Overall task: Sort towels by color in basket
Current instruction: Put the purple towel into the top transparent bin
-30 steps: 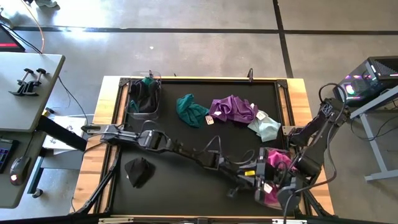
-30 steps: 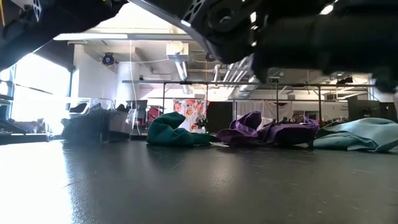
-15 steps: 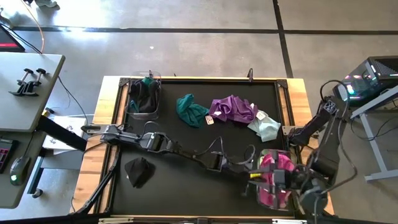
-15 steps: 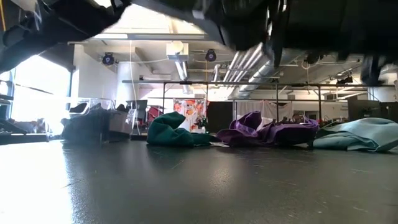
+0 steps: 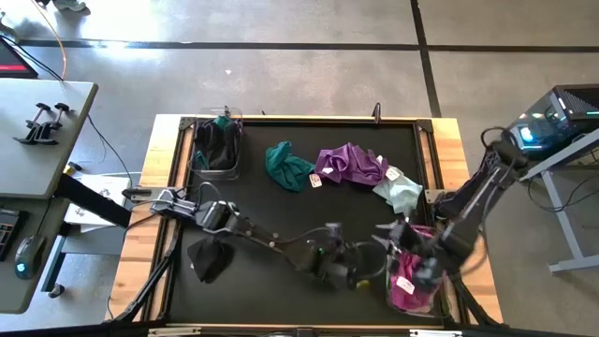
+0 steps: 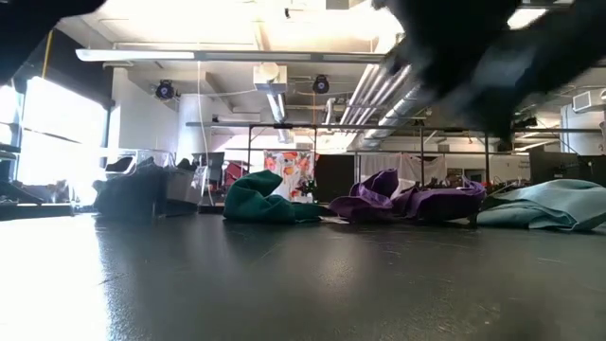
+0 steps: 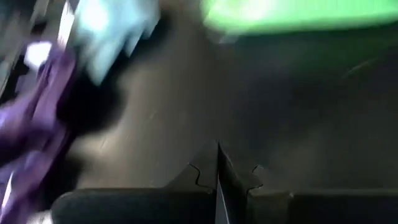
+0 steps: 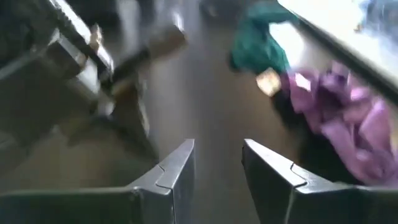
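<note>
Magenta towels (image 5: pixel 410 284) lie in a basket (image 5: pixel 440 304) at the near right. A teal towel (image 5: pixel 285 164), a purple towel (image 5: pixel 351 164) and a mint towel (image 5: pixel 402 193) lie on the black mat at the far side. A black towel (image 5: pixel 208 257) lies at the near left. A second basket (image 5: pixel 215 145) at the far left holds dark and teal towels. My left gripper (image 5: pixel 363 270) is above the mat left of the magenta basket; its fingers (image 7: pixel 217 165) are shut and empty. My right gripper (image 5: pixel 418 270) is over the magenta basket, open and empty (image 8: pixel 217 155).
The mat has a wooden frame (image 5: pixel 440 126) around it. Both arms cross the near half of the table, close together at the near right. A blurred green shape (image 7: pixel 292 15) shows in the left wrist view. The mat's middle (image 5: pixel 309 211) is bare.
My left gripper has drawn back from over the magenta basket toward the table's left edge. My right gripper has swung out toward the near right corner and come back over the magenta basket. The magenta towels now lie lower in the basket.
</note>
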You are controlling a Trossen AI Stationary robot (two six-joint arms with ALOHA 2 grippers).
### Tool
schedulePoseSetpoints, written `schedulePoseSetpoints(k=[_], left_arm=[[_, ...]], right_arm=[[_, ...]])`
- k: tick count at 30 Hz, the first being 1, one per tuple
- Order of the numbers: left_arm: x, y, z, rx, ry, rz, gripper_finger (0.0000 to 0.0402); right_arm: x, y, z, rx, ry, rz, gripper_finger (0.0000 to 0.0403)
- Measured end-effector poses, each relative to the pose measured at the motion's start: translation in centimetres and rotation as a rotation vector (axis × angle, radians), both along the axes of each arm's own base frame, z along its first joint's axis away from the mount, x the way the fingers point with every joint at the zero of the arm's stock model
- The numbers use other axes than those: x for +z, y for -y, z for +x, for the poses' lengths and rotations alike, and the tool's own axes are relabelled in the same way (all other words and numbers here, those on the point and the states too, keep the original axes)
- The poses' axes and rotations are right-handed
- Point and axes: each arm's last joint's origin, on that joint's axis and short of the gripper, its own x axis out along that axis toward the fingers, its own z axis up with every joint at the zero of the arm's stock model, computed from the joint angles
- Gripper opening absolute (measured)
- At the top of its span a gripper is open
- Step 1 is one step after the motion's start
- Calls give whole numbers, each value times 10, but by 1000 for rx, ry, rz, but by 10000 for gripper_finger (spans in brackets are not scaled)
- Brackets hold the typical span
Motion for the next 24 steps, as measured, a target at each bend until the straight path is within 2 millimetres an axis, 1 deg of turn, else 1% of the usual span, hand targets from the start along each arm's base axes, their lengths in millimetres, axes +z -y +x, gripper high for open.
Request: schedulePoseSetpoints(k=[2, 5, 7, 11, 14, 17, 21, 24], left_arm=[[-15, -12, -2, 72, -34, 1, 0], [-34, -25, -6, 131, -72, -1, 0], [-42, -32, -8, 162, -75, -21, 0], [-53, -35, -12, 161, -30, -73, 0], [-71, -33, -13, 77, 55, -158, 0], [-82, -38, -14, 26, 183, -273, 0], [-97, -46, -29, 23, 319, -326, 0], [-105, -56, -44, -12, 407, -358, 0]], right_arm=[[-14, 17, 5, -23, -80, 12, 129], [-22, 39, 16, -8, -132, 44, 129], [-23, 51, 23, 22, -140, 55, 129], [-14, 75, 37, 80, -117, 64, 129], [-9, 96, 47, 100, -128, 33, 129], [-9, 117, 54, 95, -163, 5, 129], [-10, 146, 60, 79, -214, 7, 133], [-11, 168, 61, 91, -243, 44, 152]])
